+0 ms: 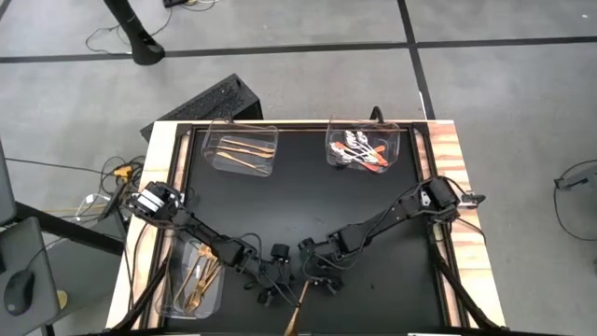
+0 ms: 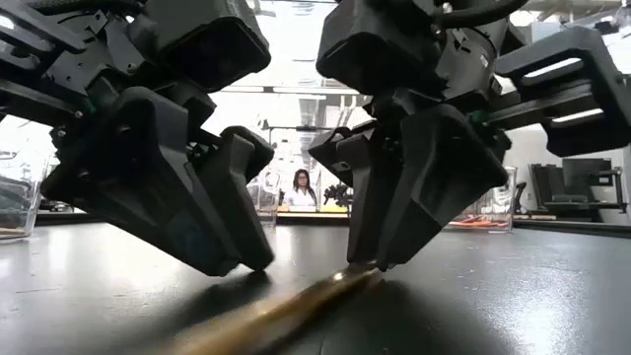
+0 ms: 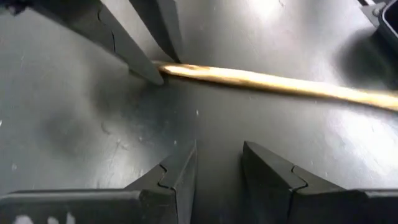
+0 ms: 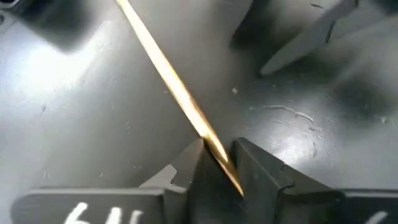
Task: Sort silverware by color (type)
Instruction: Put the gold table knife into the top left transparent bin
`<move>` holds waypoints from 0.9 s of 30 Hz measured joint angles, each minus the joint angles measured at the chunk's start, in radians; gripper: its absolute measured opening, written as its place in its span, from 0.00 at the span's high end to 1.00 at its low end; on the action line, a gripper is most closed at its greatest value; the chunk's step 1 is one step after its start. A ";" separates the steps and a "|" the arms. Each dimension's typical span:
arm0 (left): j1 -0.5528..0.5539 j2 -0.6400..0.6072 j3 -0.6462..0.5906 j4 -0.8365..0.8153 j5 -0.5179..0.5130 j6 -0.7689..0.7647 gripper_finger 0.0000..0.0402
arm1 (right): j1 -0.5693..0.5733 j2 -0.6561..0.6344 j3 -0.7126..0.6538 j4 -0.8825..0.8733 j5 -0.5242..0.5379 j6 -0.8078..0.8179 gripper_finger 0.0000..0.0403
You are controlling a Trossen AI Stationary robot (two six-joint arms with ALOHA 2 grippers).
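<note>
A slim gold knife (image 1: 298, 306) is held just above the black table near its near edge. In the right wrist view the knife (image 4: 168, 78) runs away from my right gripper (image 4: 217, 165), which is shut on its far end. My left gripper (image 1: 270, 285) is open and stands low just left of that end, touching nothing; its wrist view shows the gap between its fingers (image 3: 219, 165) short of the knife (image 3: 280, 83). In the low view the left gripper (image 2: 237, 264) and the right gripper (image 2: 363, 264) both reach down to the table. My right gripper pinches the knife's far end (image 4: 208, 140) between its two fingers, coming from above and pointing down at the table. The knife is held just off the table, its free end (image 1: 291, 327) pointing toward the near edge.
A clear tray with gold utensils (image 1: 242, 149) stands at the far left, and one with orange-handled spoons (image 1: 362, 149) at the far right. A third tray with gold forks (image 1: 198, 280) sits at the near left, under my left arm. A person stands far off in the room (image 2: 299, 187).
</note>
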 joint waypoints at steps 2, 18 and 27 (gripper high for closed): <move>0.000 -0.012 -0.002 -0.015 0.000 0.007 0.70 | -0.005 0.000 0.001 -0.018 0.000 0.010 0.77; -0.001 -0.103 -0.005 -0.248 -0.099 -0.057 0.70 | -0.005 0.014 -0.001 -0.048 0.032 0.069 0.98; -0.008 -0.148 -0.005 -0.178 -0.065 -0.122 0.70 | -0.018 0.006 -0.003 -0.036 0.058 0.132 0.98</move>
